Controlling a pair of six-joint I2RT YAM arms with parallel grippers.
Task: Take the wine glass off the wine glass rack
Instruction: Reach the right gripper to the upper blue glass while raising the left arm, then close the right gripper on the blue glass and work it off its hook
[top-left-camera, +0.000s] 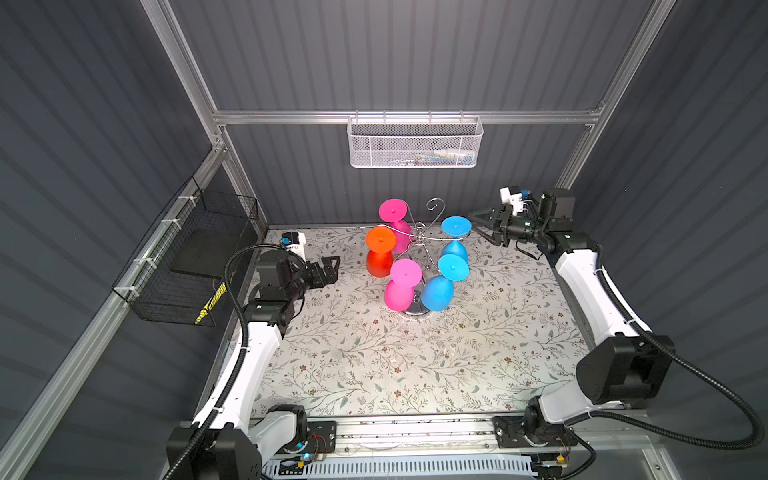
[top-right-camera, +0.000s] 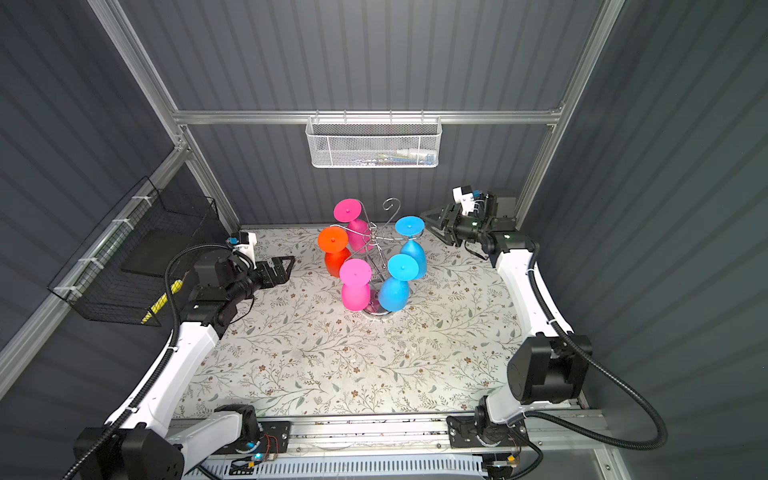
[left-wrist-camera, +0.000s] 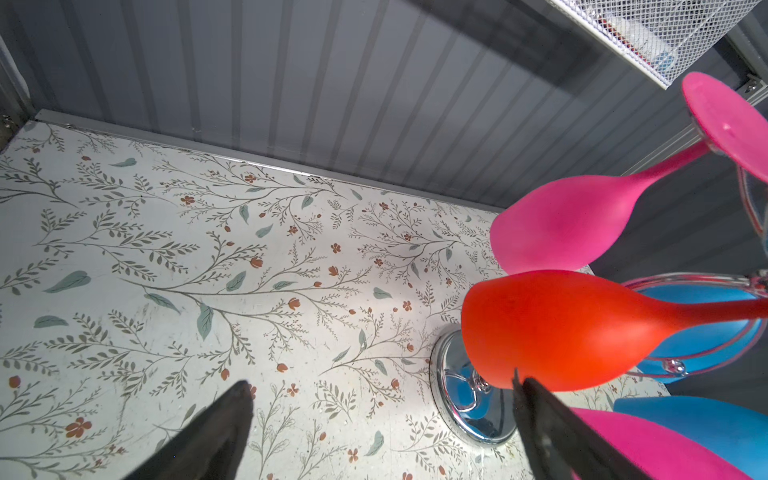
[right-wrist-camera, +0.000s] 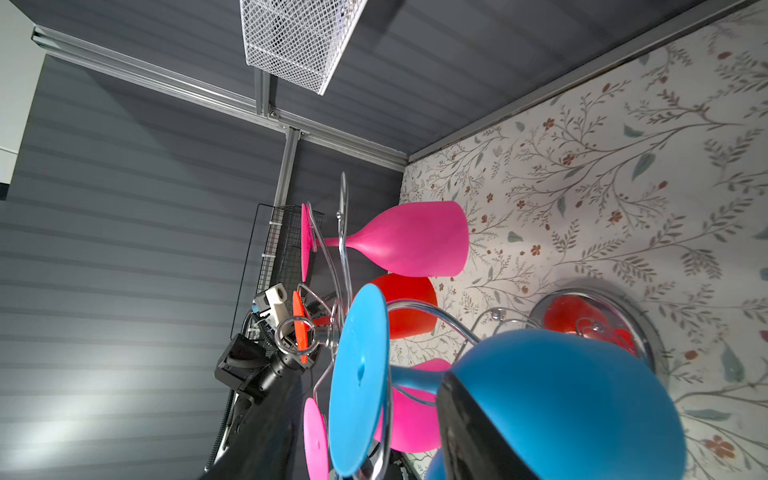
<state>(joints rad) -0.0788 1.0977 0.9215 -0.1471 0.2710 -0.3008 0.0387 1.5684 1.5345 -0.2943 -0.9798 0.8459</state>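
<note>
Your right gripper (top-left-camera: 478, 226) is hovering at the right rear side of the wine glass rack (top-left-camera: 417, 313), and its jaws are standing apart at a middle width, gripping nothing that I can see. It is standing just beside the round foot of the blue wine glass (top-left-camera: 455, 249), which is hanging upside down from a curled arm of the rack, on the side facing this gripper. In the right wrist view you are seeing the foot and the stem of this glass between the two fingers (right-wrist-camera: 463, 426), and one finger is lying in front of the blue bowl; whether it is touching the bowl, I cannot tell. The rack is standing near the middle rear of the flowered table (top-left-camera: 374, 365) on its shiny round base. It is carrying four more glasses, all upside down: a second blue glass (top-left-camera: 436, 293) and a pink glass (top-left-camera: 398, 296) at the front, an orange glass (top-left-camera: 379, 264) at the left, and another pink glass (top-left-camera: 392, 210) at the back. Your left gripper (top-left-camera: 334, 269) is hovering at the left of the rack, near the orange glass but apart from it, with its jaws spread wide and empty. On the walls a white mesh basket (top-left-camera: 415, 145) and a black wire basket (top-left-camera: 178, 266) are hanging.
</note>
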